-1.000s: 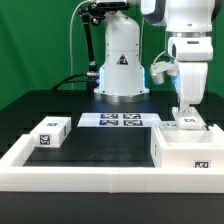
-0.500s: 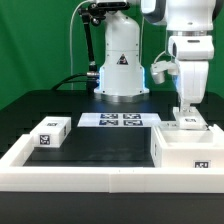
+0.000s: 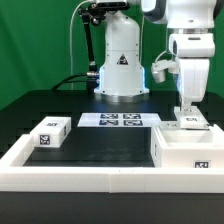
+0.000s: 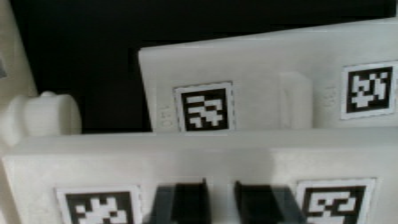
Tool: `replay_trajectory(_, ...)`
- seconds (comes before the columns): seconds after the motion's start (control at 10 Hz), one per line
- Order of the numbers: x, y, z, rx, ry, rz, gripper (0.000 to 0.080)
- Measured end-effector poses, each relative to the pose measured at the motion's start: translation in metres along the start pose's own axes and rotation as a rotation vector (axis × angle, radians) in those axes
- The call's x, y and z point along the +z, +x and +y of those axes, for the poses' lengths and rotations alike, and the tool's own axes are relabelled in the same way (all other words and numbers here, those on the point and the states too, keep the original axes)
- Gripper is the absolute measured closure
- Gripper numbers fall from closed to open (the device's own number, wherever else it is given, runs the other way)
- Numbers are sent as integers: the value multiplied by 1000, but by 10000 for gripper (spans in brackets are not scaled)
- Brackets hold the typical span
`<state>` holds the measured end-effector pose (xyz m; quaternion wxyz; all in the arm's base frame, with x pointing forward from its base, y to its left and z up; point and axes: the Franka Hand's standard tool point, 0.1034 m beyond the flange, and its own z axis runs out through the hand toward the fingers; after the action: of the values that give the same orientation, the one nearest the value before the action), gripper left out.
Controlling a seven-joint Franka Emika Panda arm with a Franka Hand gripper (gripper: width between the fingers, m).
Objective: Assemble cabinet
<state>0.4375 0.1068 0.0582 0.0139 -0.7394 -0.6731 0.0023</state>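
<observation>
The cabinet (image 3: 185,150), a large white box with a tag on its front, stands at the exterior view's right. A small white tagged block (image 3: 190,121) sits just behind its top edge. My gripper (image 3: 186,110) points straight down with its tips at that block's top. In the wrist view my gripper (image 4: 221,192) hangs over a white face (image 4: 143,172) with a tag on each side of the fingers. The jaws stand a narrow gap apart with white showing between them, and they most likely pinch the small block. Another white tagged face (image 4: 267,70) lies beyond.
A second small white tagged block (image 3: 50,132) lies at the exterior view's left. The marker board (image 3: 120,120) lies at the back centre before the robot base (image 3: 120,65). A low white border rail (image 3: 90,178) runs along the front. A rounded white peg (image 4: 39,112) shows in the wrist view.
</observation>
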Motion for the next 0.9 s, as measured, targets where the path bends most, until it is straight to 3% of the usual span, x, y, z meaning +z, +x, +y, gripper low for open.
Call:
replay_trajectory(0.5,-6,5,13,0,-19,7,729)
replay_trajectory(0.9,-5,5,13,1,-18,7,729)
